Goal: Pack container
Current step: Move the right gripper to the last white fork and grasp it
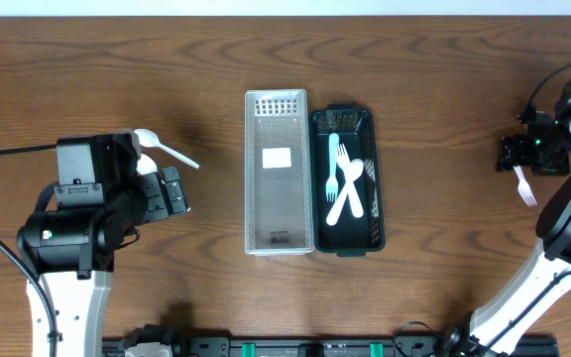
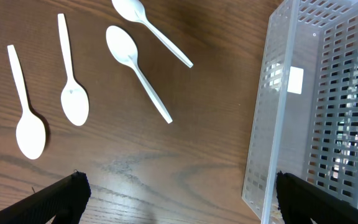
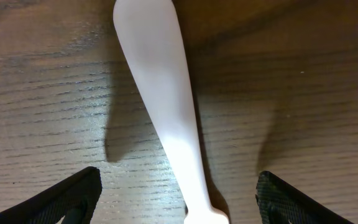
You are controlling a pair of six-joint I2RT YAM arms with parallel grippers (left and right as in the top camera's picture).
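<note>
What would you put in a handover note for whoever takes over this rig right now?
Left gripper: open, empty, above four white spoons lying on the table beside the clear basket.
Right gripper: open, fingers either side of a white fork lying on the table at the far right.
Done: a few forks lie in the black basket.
Left: the clear basket holds no cutlery; the four spoons and the loose fork are not yet packed.
</note>
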